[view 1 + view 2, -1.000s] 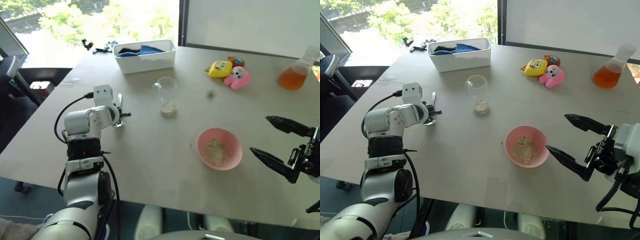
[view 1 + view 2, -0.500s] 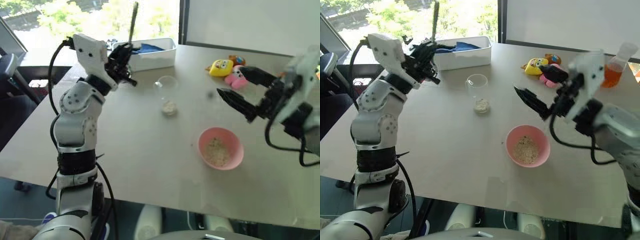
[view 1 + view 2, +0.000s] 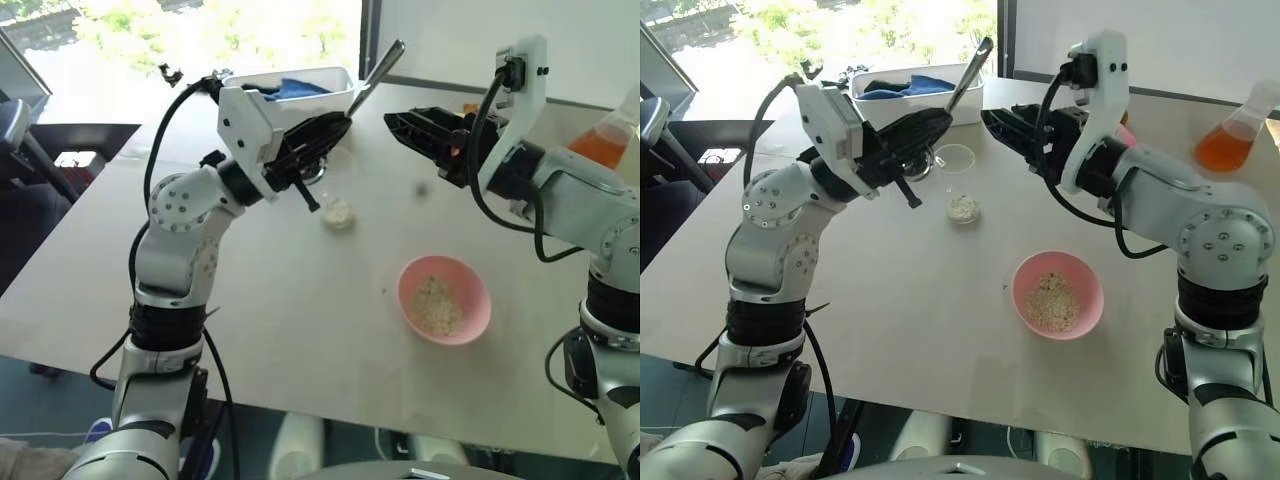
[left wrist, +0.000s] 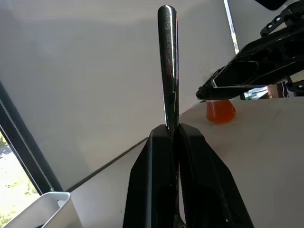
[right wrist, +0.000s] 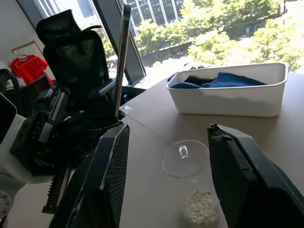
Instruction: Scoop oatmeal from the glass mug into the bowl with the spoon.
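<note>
- While our left end effector (image 3: 940, 118) pinches the spoon (image 3: 971, 72) handle-up above the glass mug (image 3: 956, 183), our right end effector (image 3: 392, 118) stands spread beside it.
- The bowl (image 3: 1057, 294) rests on the desk (image 3: 940, 320), holding oatmeal (image 3: 1050, 298).

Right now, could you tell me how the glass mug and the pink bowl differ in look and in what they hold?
The glass mug is clear and straight-sided, while the bowl is opaque pink, lower and wider. The mug holds only a small pale heap of oatmeal at its bottom; the bowl holds a broader spread of it. The mug stands nearer the white tub, under the two raised grippers; the bowl sits closer to the table's near edge. Both stand upright and open-topped on the table, touched by nothing.
</note>
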Robot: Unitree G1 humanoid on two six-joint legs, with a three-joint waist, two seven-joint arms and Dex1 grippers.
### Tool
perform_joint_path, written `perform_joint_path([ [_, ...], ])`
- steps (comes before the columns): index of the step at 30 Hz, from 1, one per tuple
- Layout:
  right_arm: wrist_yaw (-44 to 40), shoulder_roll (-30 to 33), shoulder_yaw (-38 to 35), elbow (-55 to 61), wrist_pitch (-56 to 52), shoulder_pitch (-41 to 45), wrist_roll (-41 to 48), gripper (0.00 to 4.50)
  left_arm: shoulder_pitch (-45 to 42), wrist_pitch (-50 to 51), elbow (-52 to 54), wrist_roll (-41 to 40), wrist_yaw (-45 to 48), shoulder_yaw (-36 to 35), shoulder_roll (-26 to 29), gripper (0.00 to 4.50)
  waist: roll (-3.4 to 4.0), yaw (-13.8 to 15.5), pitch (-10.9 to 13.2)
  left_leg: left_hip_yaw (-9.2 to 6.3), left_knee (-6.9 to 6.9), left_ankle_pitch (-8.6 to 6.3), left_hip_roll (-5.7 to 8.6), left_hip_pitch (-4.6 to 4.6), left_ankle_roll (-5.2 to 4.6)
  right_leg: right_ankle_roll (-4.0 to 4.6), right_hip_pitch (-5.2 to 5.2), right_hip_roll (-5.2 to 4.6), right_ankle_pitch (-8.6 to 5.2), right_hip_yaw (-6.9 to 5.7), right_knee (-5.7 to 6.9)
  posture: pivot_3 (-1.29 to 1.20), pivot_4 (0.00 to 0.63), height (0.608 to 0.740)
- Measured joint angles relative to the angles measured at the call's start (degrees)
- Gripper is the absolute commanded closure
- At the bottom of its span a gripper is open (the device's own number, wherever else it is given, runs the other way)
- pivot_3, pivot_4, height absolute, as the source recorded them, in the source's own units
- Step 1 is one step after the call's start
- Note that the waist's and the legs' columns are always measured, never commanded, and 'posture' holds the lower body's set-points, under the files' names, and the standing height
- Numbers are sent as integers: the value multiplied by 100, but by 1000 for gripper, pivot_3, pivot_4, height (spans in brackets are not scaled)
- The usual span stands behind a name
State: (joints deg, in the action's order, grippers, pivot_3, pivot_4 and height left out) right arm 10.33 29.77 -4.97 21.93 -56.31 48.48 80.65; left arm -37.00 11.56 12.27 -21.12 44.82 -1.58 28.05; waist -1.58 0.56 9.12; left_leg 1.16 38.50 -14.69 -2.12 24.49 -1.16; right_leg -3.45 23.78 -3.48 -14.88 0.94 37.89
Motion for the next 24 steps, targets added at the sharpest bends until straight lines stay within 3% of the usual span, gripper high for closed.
perform_joint_path([
  [4, 148, -159, -6, -48, 6, 55, 306, 1844, 103, -130, -9, 9, 222, 108, -2, 4500, 0, -10, 0, -4, 2, 0, -2, -2, 0, 0, 0, 6, 0, 0, 7, 0, 150, 740],
  [9, 276, -285, -5, -137, 33, 193, 568, 3287, 125, -220, -9, 16, 371, 242, -44, 4500, 1, -24, 1, -5, 4, 0, -3, -1, 0, 0, 0, 8, 0, 0, 6, 0, 150, 740],
  [11, 360, -307, -5, -193, 35, 194, 691, 4410, 125, -262, -7, 62, 397, 289, -64, 4500, 1, -24, 1, -4, 4, 0, -3, 0, 0, 0, 0, 8, 0, 0, 6, 0, 150, 740],
  [17, 474, -262, -11, -217, 41, 193, 867, 4410, 124, -322, -14, 85, 410, 330, -74, 4500, 2, -38, 1, -5, 4, 0, -4, 0, 0, 0, 0, 9, 0, 0, 6, 0, 150, 740],
  [24, 592, -130, -85, -232, 94, 132, 1165, 4500, 73, 567, -2, -727, 328, -91, -1, 1974, 2, -101, 1, -9, 4, 0, -5, 1, 0, 0, 0, 9, 0, -1, 6, 0, 150, 740],
])
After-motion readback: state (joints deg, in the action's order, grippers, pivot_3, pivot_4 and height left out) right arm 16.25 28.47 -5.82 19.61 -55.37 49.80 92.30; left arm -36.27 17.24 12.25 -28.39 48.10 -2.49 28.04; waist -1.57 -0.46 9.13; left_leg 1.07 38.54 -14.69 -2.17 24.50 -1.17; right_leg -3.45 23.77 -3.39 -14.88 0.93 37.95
